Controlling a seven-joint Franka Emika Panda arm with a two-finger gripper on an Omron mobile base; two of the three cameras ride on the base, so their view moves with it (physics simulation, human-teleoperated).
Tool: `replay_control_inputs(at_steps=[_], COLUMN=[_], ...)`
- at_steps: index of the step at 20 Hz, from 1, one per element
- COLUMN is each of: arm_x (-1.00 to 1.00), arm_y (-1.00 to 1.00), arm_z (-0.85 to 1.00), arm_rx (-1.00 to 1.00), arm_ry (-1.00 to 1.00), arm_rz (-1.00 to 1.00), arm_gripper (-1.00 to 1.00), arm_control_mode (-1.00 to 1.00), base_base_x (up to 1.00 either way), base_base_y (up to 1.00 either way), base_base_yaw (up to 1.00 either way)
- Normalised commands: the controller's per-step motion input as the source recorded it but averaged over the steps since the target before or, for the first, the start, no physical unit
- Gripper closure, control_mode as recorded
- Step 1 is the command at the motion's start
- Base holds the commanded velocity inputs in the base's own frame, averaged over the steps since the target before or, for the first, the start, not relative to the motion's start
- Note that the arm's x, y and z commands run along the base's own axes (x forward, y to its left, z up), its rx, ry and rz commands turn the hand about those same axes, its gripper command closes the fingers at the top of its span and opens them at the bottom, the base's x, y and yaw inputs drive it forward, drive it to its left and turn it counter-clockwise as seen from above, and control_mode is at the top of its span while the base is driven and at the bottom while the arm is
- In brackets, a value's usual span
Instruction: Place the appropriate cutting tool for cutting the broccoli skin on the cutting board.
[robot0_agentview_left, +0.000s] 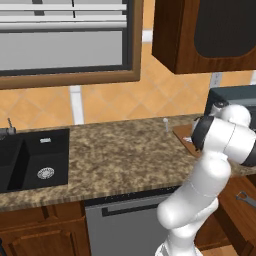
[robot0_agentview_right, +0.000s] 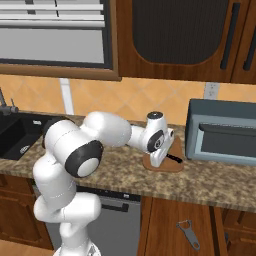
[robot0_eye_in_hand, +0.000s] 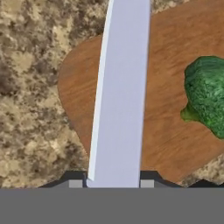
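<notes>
1. Speckled brown granite counter (robot0_agentview_left: 125, 150) runs across both base views. Dark wood cabinets hang above it and sit below it.
2. White robot arm with dark joints (robot0_agentview_right: 100, 135) reaches forward over the counter toward the board.
3. Black recessed sink (robot0_agentview_left: 30, 160) is set in the counter at far left, well apart from the board.
4. Grey box-shaped toaster oven (robot0_agentview_right: 222, 132) stands on the counter just right of the board.
5. Grey dishwasher front (robot0_agentview_left: 125, 225) sits under the counter, between the wood cabinet doors.
6. Flat brown wooden cutting board with rounded corners (robot0_agentview_right: 175, 165) lies on the counter, directly under the hand. In the hand view, the cutting board's (robot0_eye_in_hand: 166, 87) rounded corner shows against the granite.
7. Two-finger gripper (robot0_eye_in_hand: 112, 183) points down at the board, jaws closed tight on the tool's near end, one dark tip on each side.
8. Cutting tool, a long flat whitish piece with a pale lavender tint (robot0_eye_in_hand: 120, 87), is held in the gripper. It runs from the tips across the board and past its far edge. Cannot tell whether it touches the wood.
9. Lumpy bright-green broccoli floret (robot0_eye_in_hand: 205, 96) lies on the board, right of the tool in the hand view, apart from it.
10. Dark grey hand tool (robot0_agentview_right: 189, 234) lies low by the lower cabinets, well apart from the board.
11. Tiny white upright peg (robot0_agentview_left: 166, 123) stands at the counter's back edge, near the board.
</notes>
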Motion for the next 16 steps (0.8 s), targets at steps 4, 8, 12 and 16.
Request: replay_control_inputs(at_steps=[4,8,12,16], arm_x=[0.22,0.37,0.38,0.36], arm_y=[0.0,0.0,0.0,0.0], arm_z=[-0.26,-0.23,-0.24,-0.23], arm_rx=[0.0,0.0,0.0,0.0], arm_ry=[-0.03,-0.01,0.0,0.0], arm_rz=[0.0,0.0,0.0,0.0], arm_gripper=[1.0,1.0,1.0,-1.0], arm_control_mode=[-1.0,-1.0,-1.0,-1.0], base_base_x=[0.0,0.0,0.0,0.0], base_base_y=[0.0,0.0,0.0,0.0], base_base_yaw=[0.0,0.0,0.0,0.0])
